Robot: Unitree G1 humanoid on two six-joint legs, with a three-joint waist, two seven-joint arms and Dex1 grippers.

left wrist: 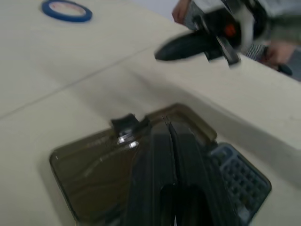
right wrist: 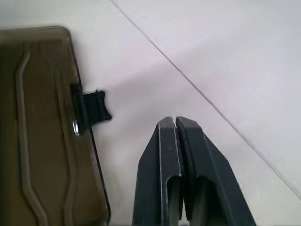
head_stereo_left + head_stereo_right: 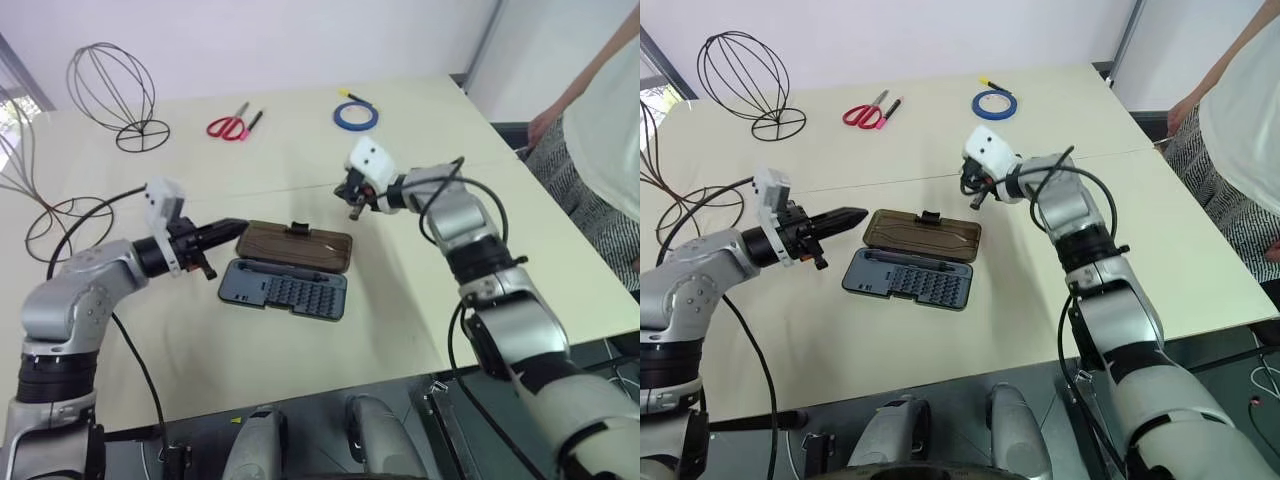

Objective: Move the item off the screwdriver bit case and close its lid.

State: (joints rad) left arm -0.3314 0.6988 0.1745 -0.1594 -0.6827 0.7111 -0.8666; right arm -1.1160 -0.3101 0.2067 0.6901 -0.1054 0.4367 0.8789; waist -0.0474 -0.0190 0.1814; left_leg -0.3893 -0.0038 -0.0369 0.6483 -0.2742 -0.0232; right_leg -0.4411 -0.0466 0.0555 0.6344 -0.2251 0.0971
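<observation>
Lid (image 3: 296, 246) lies flung open on the far side of the screwdriver bit case (image 3: 284, 290), mid-table; light, stiff plastic, likely best flipped from its latch edge. Left gripper (image 3: 228, 231) and right gripper (image 3: 355, 209) both pressed together, empty.

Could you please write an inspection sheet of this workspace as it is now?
Surface: pale table, seam across it.
Job's things: bit case open, lid lying flat behind the tray; tall wire frame at the left edge, off the case.
Clutter: smaller wire cage stand, red scissors, pen, blue tape roll along the far side.
Grippers: left end effector shut, beside the lid's left end; right end effector shut, above the table behind the lid.
Cables: black cables on both arms.
Surroundings: person standing at the right.
</observation>
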